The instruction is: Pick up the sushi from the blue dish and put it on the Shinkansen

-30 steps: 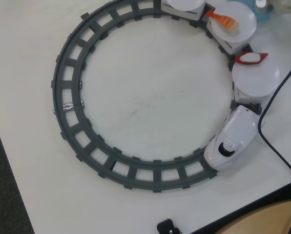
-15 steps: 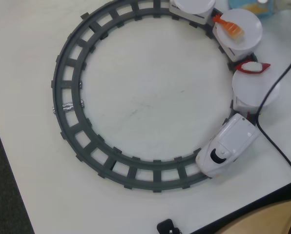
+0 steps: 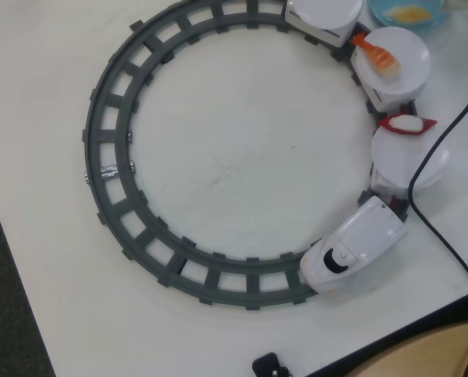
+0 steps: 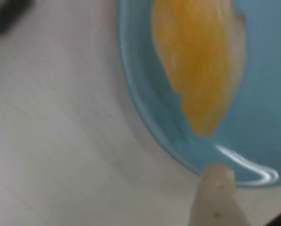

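The yellow sushi (image 3: 409,13) lies on the blue dish (image 3: 379,16) at the top right edge of the overhead view. The wrist view is blurred and close: the sushi (image 4: 197,61) fills the top and the blue dish's rim (image 4: 145,117) curves below it. One pale fingertip (image 4: 217,181) of my gripper (image 4: 244,188) sits at the dish's near rim, just below the sushi's tip; the other finger is not seen. The white Shinkansen (image 3: 352,247) stands on the track at the lower right, pulling cars with white plates (image 3: 411,161). A tip of the gripper shows at the top right corner of the overhead view.
The dark grey ring track (image 3: 108,157) fills the table. An orange striped sushi (image 3: 375,53) lies on one plate (image 3: 403,47); a red-and-white sushi (image 3: 407,124) lies at the rim of another. A black cable (image 3: 438,149) crosses the right side. The table edge runs along the lower left.
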Controlling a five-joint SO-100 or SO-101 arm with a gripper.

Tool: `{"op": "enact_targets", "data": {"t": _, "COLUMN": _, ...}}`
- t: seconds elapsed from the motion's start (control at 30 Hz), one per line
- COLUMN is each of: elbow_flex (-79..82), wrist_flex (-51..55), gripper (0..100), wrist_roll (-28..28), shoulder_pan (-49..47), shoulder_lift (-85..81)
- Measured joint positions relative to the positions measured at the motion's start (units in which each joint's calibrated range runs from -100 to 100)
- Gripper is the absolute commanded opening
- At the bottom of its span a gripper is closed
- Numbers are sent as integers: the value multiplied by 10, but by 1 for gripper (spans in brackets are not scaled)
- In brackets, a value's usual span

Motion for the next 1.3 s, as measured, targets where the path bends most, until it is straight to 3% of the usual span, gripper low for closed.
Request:
{"op": "enact_targets", "data": {"t": 0.43, "elbow_flex": 0, "wrist_flex": -79, "gripper": 27, "wrist_roll": -13, "shoulder_pan": -60, "shoulder_lift": 65}}
{"op": "enact_targets", "data": {"t": 0.73, "elbow_flex": 0, "wrist_flex": -82, "gripper": 1, "wrist_roll": -13, "shoulder_pan": -68, "shoulder_lift": 70}}
{"op": "enact_targets", "data": {"t": 1.1, "elbow_flex": 1, "wrist_flex": -76, "gripper": 2, "wrist_roll": -12, "shoulder_pan": -46, "shoulder_lift": 50}}
{"op": "enact_targets", "data": {"t": 1.3, "elbow_flex": 40, "wrist_flex": -31, "gripper": 2, "wrist_roll": -15, "shoulder_pan": 24, "shoulder_lift": -125}}
